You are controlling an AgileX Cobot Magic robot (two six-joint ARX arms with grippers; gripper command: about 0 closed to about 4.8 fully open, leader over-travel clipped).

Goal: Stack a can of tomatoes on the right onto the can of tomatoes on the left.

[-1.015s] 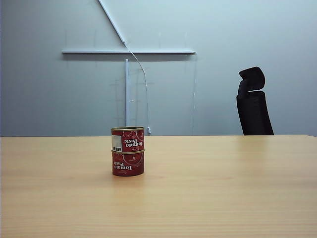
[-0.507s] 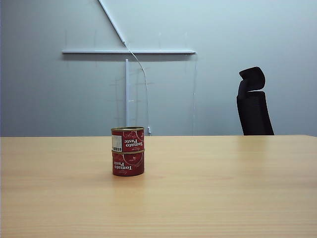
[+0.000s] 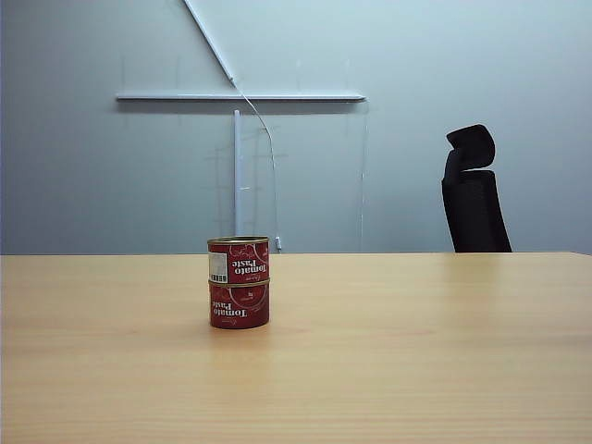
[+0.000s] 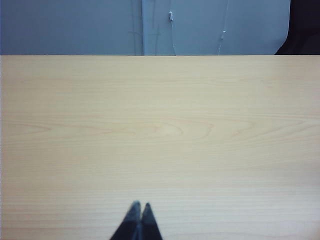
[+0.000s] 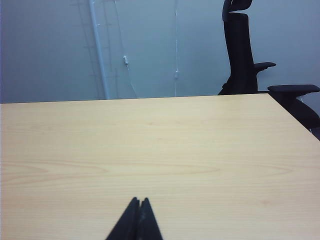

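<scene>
Upper can: we see one red tomato paste can (image 3: 239, 259) sitting upright on top of the other, its gold rim level and its label facing the exterior camera with a white barcode patch on the left side.
Lower can: the second tomato paste can (image 3: 240, 306) stands on the desk (image 3: 416, 351) directly beneath it, the two touching rim to base and lined up in one straight column.
Stack position: we find the pair left of the middle of the desk in the exterior view, well back from the near edge, with bare wood all around them.
Left end effector: in the left wrist view we see the left end effector (image 4: 138, 206) as two dark fingertips pressed together with no gap we can make out, holding nothing, poised over plain desk surface.
Right end effector: in the right wrist view the right end effector (image 5: 138, 201) looks the same, its tips meeting in a point and empty, over bare wood.
Arms and cans: we see neither arm in the exterior view, and neither wrist view shows the cans.
Background: we note a black office chair (image 3: 474, 190) behind the far right of the desk, against a grey wall (image 3: 111, 166) with white conduit.
</scene>
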